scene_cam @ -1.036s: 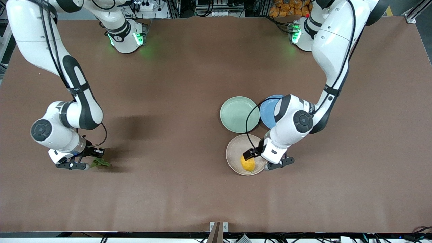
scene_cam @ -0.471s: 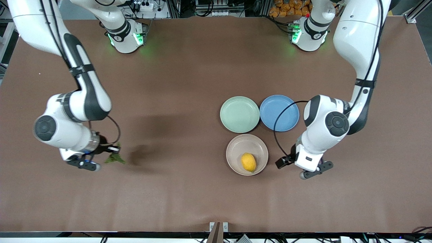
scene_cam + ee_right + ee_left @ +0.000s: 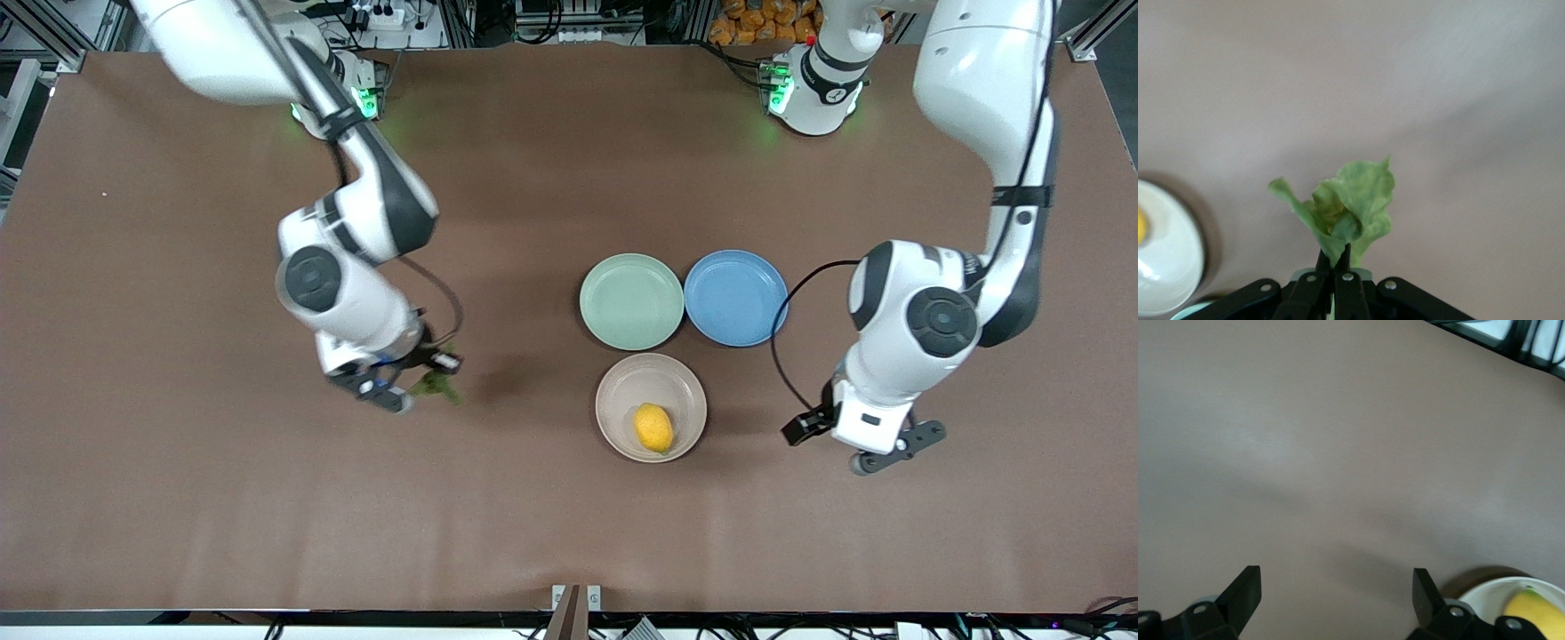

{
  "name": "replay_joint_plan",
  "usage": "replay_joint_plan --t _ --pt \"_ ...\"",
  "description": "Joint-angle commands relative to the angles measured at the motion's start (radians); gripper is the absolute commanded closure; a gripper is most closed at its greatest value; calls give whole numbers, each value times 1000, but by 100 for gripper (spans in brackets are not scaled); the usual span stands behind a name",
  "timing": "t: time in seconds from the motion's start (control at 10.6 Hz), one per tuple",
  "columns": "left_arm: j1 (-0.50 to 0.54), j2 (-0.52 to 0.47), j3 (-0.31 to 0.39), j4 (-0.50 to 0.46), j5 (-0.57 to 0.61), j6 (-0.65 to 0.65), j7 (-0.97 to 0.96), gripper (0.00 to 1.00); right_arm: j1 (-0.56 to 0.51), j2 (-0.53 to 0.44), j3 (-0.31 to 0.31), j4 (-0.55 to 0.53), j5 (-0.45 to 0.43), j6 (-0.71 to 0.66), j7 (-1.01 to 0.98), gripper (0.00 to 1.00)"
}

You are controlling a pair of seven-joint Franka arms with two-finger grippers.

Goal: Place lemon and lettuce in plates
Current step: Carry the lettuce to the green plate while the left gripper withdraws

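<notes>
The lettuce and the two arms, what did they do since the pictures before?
The right claw, shut on the lettuce, carried it from the right arm's end of the table toward the plates. The left claw, open, pulled away from the cream plate toward the left arm's end. The lemon and all the plates stayed put.

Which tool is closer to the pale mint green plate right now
Right. The right tool, shut on the crinkled green lettuce leaf, hangs over bare table beside the pale mint green plate; the open left tool is farther.
</notes>
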Motion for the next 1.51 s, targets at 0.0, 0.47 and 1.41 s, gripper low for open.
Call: replay_joint_plan --t 0.0,0.47,1.41 --pt "76 -99 -10 -98 24 -49 83 0 139 32 -10 32 -18 57 203 100" --pt "134 -438 25 -492 -18 -57 336 0 348 122 -13 62 -196 208 527 100" --pt "96 -609 19 -392 -134 -68 520 0 402 192 -17 156 -299 280 638 0"
